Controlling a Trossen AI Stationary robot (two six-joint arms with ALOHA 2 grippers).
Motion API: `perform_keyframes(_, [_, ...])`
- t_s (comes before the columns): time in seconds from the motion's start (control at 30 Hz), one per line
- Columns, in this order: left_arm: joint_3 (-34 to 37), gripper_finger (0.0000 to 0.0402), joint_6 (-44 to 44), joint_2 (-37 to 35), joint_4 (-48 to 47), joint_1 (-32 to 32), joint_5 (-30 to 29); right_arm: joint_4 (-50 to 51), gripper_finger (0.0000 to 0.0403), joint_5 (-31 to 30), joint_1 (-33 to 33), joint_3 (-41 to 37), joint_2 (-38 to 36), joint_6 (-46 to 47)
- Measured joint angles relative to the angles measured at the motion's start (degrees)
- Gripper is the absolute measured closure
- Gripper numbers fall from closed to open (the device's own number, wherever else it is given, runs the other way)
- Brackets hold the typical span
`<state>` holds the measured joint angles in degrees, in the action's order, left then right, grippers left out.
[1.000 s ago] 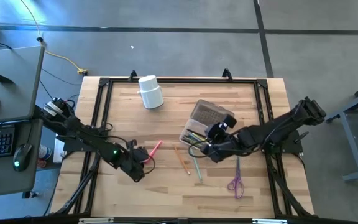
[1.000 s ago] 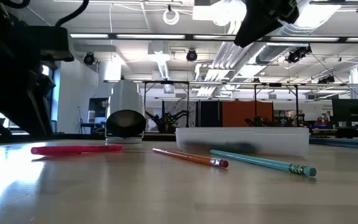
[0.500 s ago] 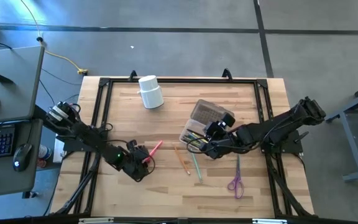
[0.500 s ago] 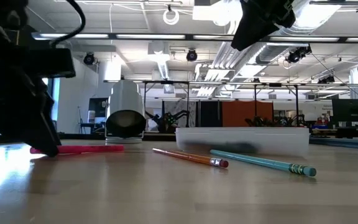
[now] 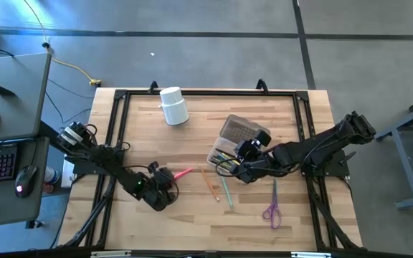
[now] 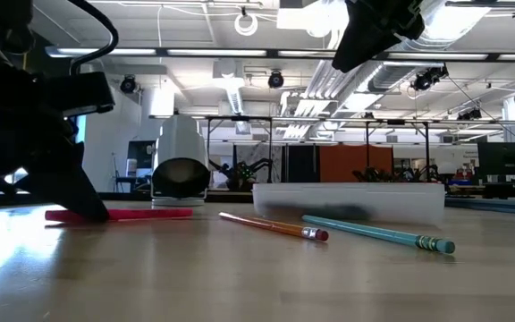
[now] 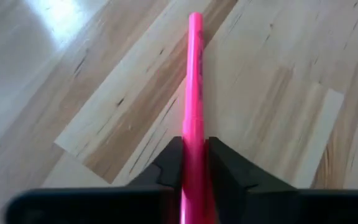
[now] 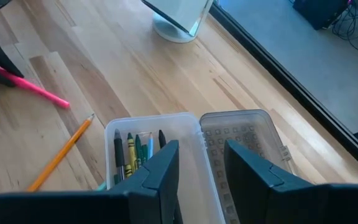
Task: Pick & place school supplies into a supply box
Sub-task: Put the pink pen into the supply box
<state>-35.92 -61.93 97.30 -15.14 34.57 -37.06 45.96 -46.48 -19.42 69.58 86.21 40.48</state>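
Clear supply box (image 8: 157, 155) holding pens (image 8: 132, 152), lid (image 8: 244, 149) open beside

Pink pen (image 7: 194, 93): flat on wood, near end pinched between dark fingers. Orange pencil (image 5: 209, 183) and teal pencil (image 5: 226, 190): flat, side by side near clear supply box (image 8: 160, 127), open, crayons and pens inside. Purple-handled scissors (image 5: 272, 208): flat, apart.

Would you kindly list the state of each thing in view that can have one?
Left gripper: shut on the pink pen, which lies on the table.
Right gripper: open, empty, above the supply box.
Supply box: open, pens inside.
White cup: upright.
Scissors: closed, flat.
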Motion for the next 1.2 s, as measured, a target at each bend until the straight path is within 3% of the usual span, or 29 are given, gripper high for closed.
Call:
perform_keyframes(0.07, [0.0, 0.0340, 0.2, 0.0, -0.1, 0.0, -0.2, 0.0, 0.0290, 0.0, 0.0, 0.0, 0.0, 0.0])
perform_keyframes(0.3, [0.4, 0.0340, 1.9, -0.5, 1.4, -0.1, -1.7, 0.0, 0.0291, 0.0, 0.0, 0.0, 0.0, 0.0])
perform_keyframes(0.6, [-3.3, 0.0327, 12.8, -6.9, 4.6, -1.4, -2.3, -0.1, 0.0290, 0.1, 0.0, 0.0, 0.0, 0.0])
perform_keyframes(0.77, [-7.1, 0.0332, 23.9, -8.2, 4.6, -5.9, -1.5, -0.4, 0.0290, 0.4, 0.0, 0.0, 0.0, 0.0])
perform_keyframes(1.07, [-15.5, 0.0322, 49.1, -4.5, 9.5, -21.5, 16.7, 3.2, 0.0290, 0.0, -0.3, 0.0, 0.0, 0.0])
perform_keyframes(1.2, [-18.7, 0.0325, 62.3, -1.2, 12.9, -27.5, 27.9, 5.1, 0.0290, 1.5, -0.3, 0.0, 0.0, 1.9])
